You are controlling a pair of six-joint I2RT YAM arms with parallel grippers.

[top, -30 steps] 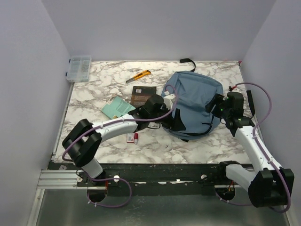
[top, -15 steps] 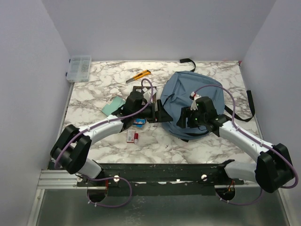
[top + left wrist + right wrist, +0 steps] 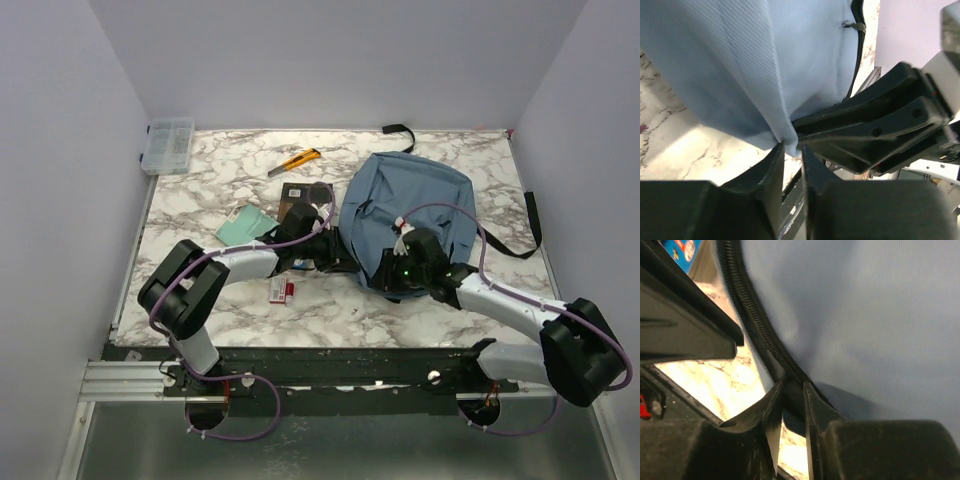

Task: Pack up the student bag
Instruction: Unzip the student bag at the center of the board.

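Left tool [image 3: 791, 149] clamped on student bag [image 3: 420, 200] fabric, 8 o'clock edge; right tool [image 3: 791, 390] clamped on zipper [image 3: 747, 310], 6 o'clock; blue packet [image 3: 682, 251] print unreadable.

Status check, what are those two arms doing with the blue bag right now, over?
Left gripper: jaws pinching student bag fabric. Right gripper: jaws pinching its zipper edge. Nothing in the way; yellow knife lies apart.

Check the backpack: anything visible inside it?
No. Fabric of the student bag covers its interior; no opening shows. The left pincer grips a fabric fold, the right pincer its zipper edge.
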